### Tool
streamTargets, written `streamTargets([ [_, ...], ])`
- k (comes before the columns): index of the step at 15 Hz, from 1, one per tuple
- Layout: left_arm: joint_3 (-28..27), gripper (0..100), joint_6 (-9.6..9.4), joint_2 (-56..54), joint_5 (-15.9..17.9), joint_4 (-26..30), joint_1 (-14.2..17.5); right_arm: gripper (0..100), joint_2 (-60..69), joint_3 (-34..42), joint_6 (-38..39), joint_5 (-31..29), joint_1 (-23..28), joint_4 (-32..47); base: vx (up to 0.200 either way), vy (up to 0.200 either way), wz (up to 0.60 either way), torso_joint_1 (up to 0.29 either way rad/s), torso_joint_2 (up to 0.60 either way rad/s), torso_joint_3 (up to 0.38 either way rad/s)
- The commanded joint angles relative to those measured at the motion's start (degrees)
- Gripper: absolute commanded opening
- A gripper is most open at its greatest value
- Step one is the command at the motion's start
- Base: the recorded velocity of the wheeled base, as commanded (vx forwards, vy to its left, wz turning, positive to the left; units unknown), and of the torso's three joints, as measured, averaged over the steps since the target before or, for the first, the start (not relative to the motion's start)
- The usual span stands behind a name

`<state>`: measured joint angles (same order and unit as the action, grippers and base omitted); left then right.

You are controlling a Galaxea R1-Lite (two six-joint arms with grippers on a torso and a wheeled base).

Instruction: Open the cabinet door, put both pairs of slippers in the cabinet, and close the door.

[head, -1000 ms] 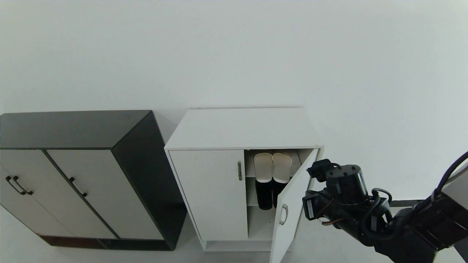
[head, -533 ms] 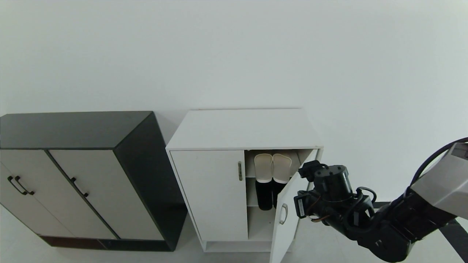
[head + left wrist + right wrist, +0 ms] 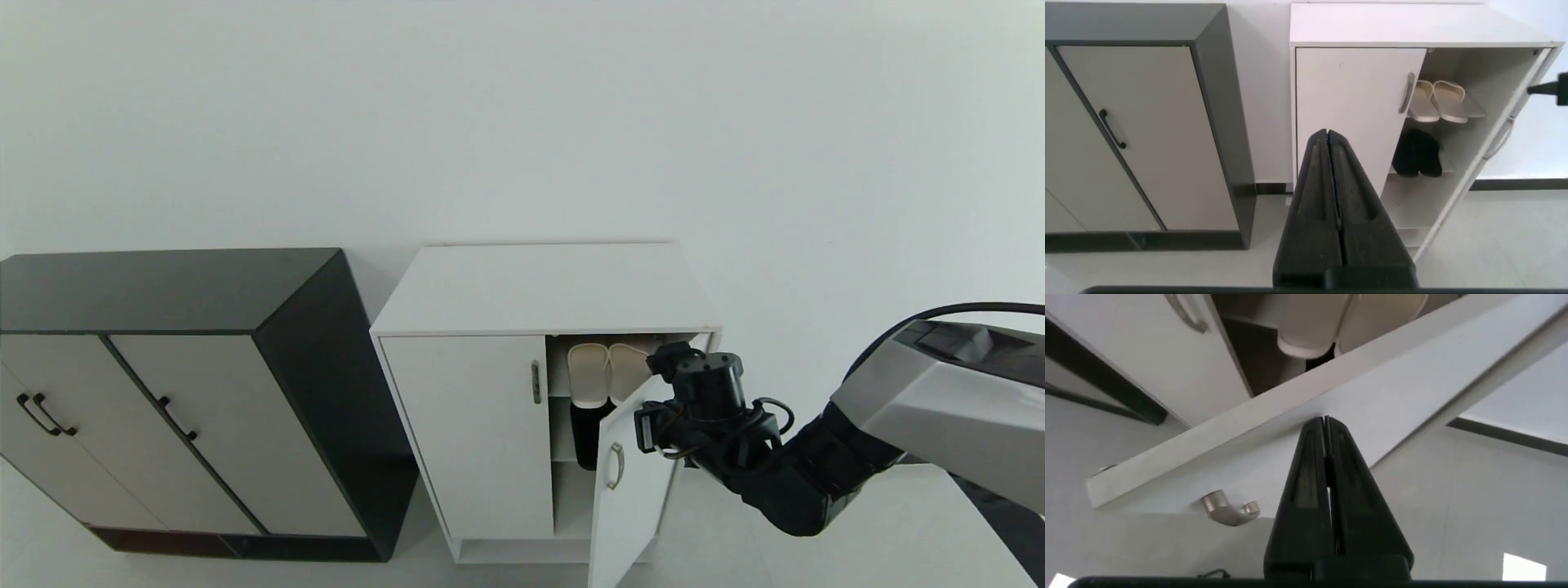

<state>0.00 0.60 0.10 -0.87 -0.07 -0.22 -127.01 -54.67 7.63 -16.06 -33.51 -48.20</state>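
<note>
two pairs of slippers are inside the white cabinet (image 3: 543, 286): the white pair (image 3: 589, 371) lies on the upper shelf and the black pair (image 3: 581, 437) on the shelf just below, both in the right half, toes pointing out at me. the cabinet's left door (image 3: 469, 433) is flat shut. the right door (image 3: 633, 490) stands partly open, swung out toward the near side at an angle, its handle (image 3: 616, 465) on the outer face.

my right gripper (image 3: 1326, 425) is up at the top of that door on its outer side. its jaws are pressed fully together with nothing between them, and the tips look to be resting against the door panel. from the head camera i see it (image 3: 663, 359) level with the white pair, partly covering the right slipper.

my left gripper (image 3: 1328, 139) hangs well back from both cabinets, pointing toward the white cabinet's left door. its jaws are also closed tight and it carries nothing.

a black cabinet (image 3: 163, 286) with three pale closed doors stands just to the left of the white one, both backed against the plain wall (image 3: 522, 122).
</note>
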Motion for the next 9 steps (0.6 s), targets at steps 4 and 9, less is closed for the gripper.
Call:
streamTargets([
  [4, 0.0, 0, 0.02, 0.1, 0.0, 0.0, 0.0, 0, -6.1, -8.8, -0.2, 1.3, 2.0, 0.2, 0.0, 0.0, 0.0, 0.0, 0.0, 0.0],
  [9, 0.0, 0, 0.02, 0.1, 0.0, 0.0, 0.0, 0, -10.4, -16.4, -0.4, 1.3, 4.3, 0.5, 0.0, 0.0, 0.0, 0.0, 0.0, 0.0],
])
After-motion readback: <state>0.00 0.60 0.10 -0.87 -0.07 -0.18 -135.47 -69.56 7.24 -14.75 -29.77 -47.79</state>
